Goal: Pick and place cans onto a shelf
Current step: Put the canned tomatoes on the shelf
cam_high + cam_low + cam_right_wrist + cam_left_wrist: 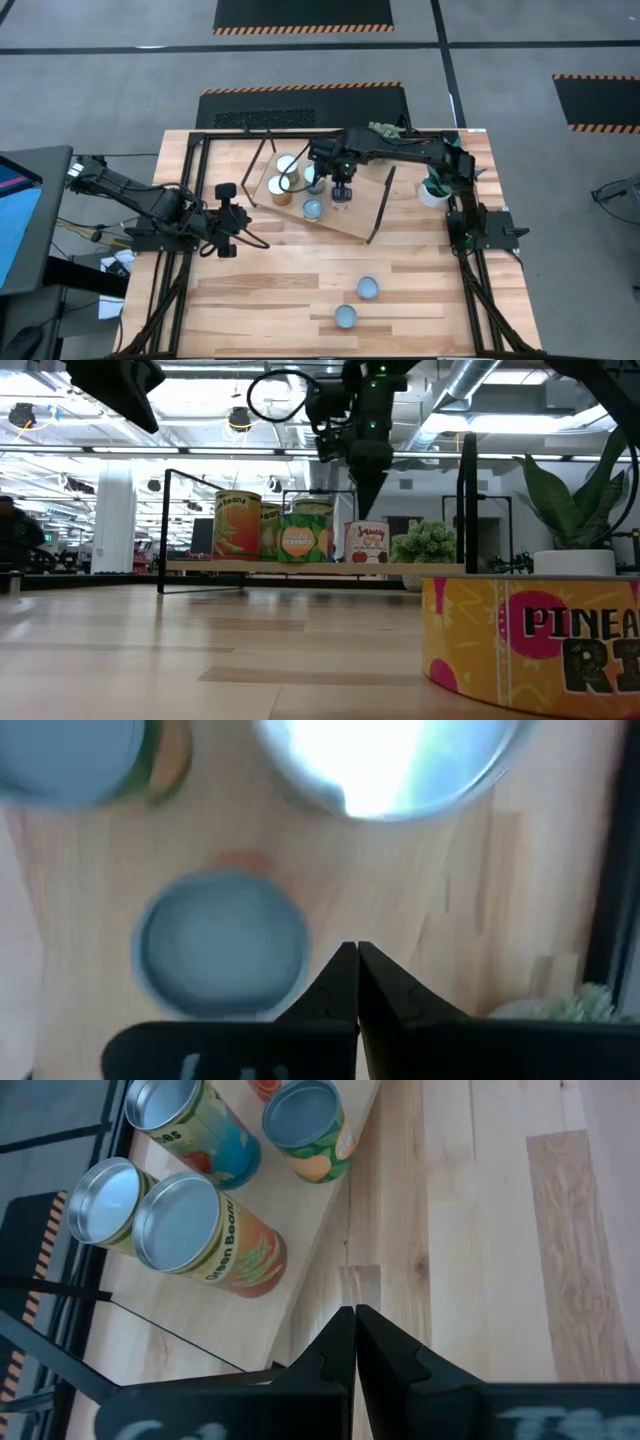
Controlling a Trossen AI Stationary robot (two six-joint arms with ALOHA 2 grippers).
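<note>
We see the right gripper (342, 193) with its fingers (340, 982) pressed together and nothing between them, hovering over the shelf (352, 215). Just beside them a short can (222, 943) with a pale blue-grey top stands on the board; in the low view its label reads "Saucy" (367, 542). Beside it stand taller cans (288, 176): one labelled "Green Beans" (210, 1240), another with a green label whose words we cannot read (303, 535). The shelf rests tilted across the far half of the counter (300, 300) on thin black legs.

The left gripper (224, 220) waits over the counter just left of the shelf, its fingers (335, 1350) also shut on nothing.

Two more short cans (368, 288) sit on the near counter, well apart from the shelf; the one closest to the low camera shows "PINEA" (535, 640) on a yellow and pink label.
</note>
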